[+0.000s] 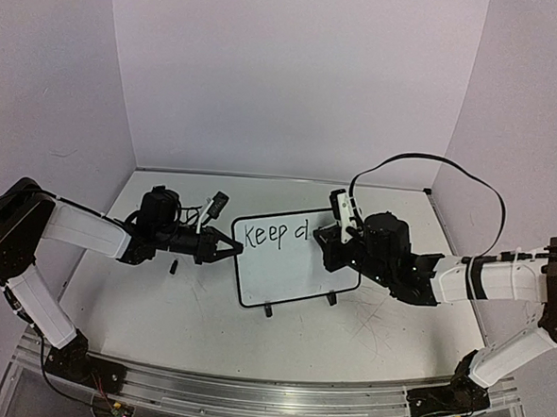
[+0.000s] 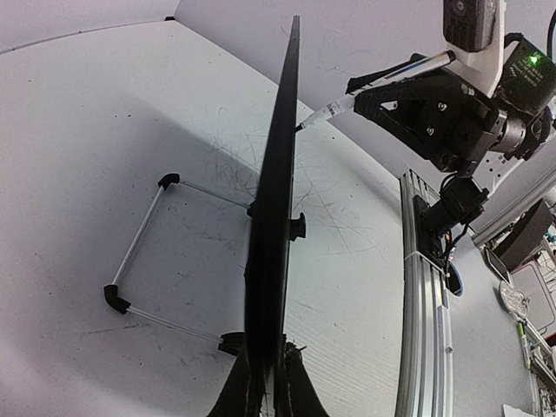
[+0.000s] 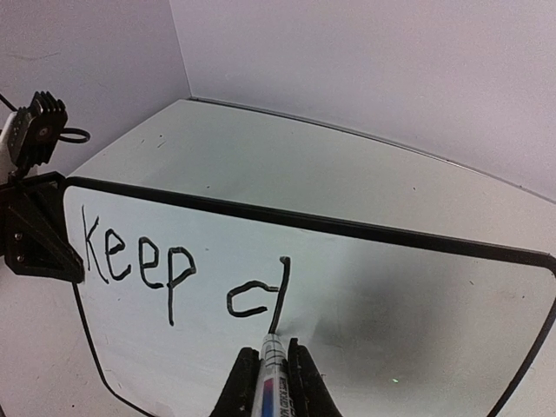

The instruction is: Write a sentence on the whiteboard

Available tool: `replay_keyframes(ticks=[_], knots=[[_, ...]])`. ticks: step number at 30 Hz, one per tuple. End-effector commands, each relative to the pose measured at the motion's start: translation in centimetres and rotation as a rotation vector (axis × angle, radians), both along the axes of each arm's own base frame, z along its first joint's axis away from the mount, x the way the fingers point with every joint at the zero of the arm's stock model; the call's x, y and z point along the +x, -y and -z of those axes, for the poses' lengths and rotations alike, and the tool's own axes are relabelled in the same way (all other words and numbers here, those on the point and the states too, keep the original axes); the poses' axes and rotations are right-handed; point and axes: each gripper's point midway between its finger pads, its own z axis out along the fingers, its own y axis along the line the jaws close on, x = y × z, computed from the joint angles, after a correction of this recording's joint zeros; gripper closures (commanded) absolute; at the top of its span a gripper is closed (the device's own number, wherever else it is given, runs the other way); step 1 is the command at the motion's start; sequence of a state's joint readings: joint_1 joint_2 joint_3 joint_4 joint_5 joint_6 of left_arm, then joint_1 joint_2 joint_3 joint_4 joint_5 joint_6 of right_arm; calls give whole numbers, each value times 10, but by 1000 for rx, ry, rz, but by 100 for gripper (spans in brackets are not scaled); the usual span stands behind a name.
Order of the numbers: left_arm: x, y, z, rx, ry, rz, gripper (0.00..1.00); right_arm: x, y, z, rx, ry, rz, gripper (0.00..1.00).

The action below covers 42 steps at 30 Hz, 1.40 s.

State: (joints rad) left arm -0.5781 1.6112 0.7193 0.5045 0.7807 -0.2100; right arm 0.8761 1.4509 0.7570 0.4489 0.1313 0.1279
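The black lettering (image 3: 139, 265) sits at the top left of the whiteboard (image 3: 417, 330). It reads "keep", followed by a round letter with a tall stroke on its right side. The rest of the white face is bare. The whiteboard stands on edge near the middle of the surface (image 1: 187, 307), between the two arms, with its written face turned towards the right arm. Its two small black feet (image 1: 268, 310) rest on the surface, and a thin wire stand (image 2: 139, 248) with black corners lies flat behind it.

The tip of the marker (image 3: 273, 365) touches the board at the foot of that tall stroke. The right tool (image 3: 265, 382) is closed on the marker's barrel, one finger on each side. The left tool (image 2: 268, 382) is clamped on the board's left edge, one finger on each face of the thin black frame.

A small dark object (image 1: 174, 268) lies on the surface just below the left arm; it is too small to identify.
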Motion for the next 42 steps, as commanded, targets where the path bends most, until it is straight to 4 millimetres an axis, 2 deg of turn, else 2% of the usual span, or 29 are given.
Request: replay_keyframes(ticks=[1,24,32,42], knots=[[14,0,-1,28,59,-45,100,15,5,-28,30,73,71,100],[12,-2,1,33,56,-45,100,28,11,-47,53,118,132,100],[12,-2,2,34,57,-46,100,23,19,-42,42,102,142,100],[13,-1,0,31,58,-47,100,16,19,-28,36,65,117,100]])
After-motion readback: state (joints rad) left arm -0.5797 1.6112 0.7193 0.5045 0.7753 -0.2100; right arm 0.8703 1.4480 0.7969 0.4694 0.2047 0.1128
